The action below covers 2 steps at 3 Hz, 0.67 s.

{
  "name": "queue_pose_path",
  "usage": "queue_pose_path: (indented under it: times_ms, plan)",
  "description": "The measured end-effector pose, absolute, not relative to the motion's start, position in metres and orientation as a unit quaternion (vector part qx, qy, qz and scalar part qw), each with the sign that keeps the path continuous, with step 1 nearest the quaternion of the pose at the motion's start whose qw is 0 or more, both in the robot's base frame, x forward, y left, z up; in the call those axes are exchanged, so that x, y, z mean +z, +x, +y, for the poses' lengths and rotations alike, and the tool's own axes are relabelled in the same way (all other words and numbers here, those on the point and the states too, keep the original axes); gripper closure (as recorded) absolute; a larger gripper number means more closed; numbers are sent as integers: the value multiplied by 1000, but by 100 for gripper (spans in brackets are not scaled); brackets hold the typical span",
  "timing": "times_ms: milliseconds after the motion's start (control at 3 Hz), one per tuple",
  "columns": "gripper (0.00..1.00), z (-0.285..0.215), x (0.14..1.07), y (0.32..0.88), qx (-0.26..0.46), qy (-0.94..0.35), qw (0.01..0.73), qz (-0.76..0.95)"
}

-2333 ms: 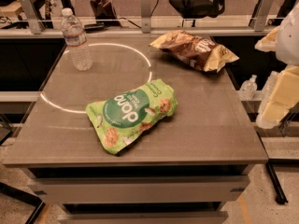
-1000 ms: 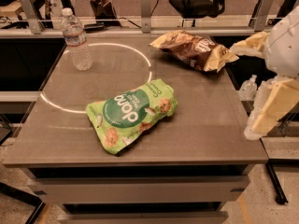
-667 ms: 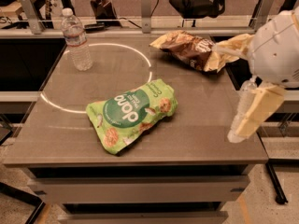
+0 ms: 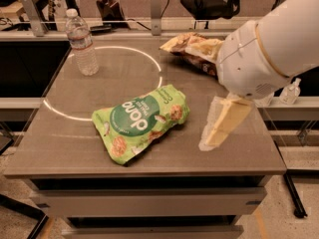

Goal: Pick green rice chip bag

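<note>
The green rice chip bag [image 4: 140,121] lies flat near the middle of the grey table [image 4: 84,143], light green with a dark green round logo and pictured round chips. My gripper [image 4: 215,134] hangs from the white arm above the table's right part, a short way to the right of the bag and apart from it. Its pale fingers point down and to the left toward the tabletop. Nothing is in the gripper.
A brown and yellow chip bag [image 4: 192,51] lies at the back right, partly behind my arm. A clear water bottle [image 4: 81,43] stands at the back left. A small bottle [image 4: 290,91] stands off the table to the right.
My arm has swung in from the right edge and now hangs over the table, closer to the green bag. The bag, the bottle and the brown bag have not moved.
</note>
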<state>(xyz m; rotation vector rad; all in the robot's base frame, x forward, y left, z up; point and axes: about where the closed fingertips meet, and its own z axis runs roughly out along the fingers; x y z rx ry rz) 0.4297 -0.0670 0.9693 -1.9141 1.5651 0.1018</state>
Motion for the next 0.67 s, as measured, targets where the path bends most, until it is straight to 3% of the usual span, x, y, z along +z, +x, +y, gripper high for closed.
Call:
queue_pose_path:
  times_ms: [667]
  plan:
    - [0,-20,942,455,-4,-768,312,559]
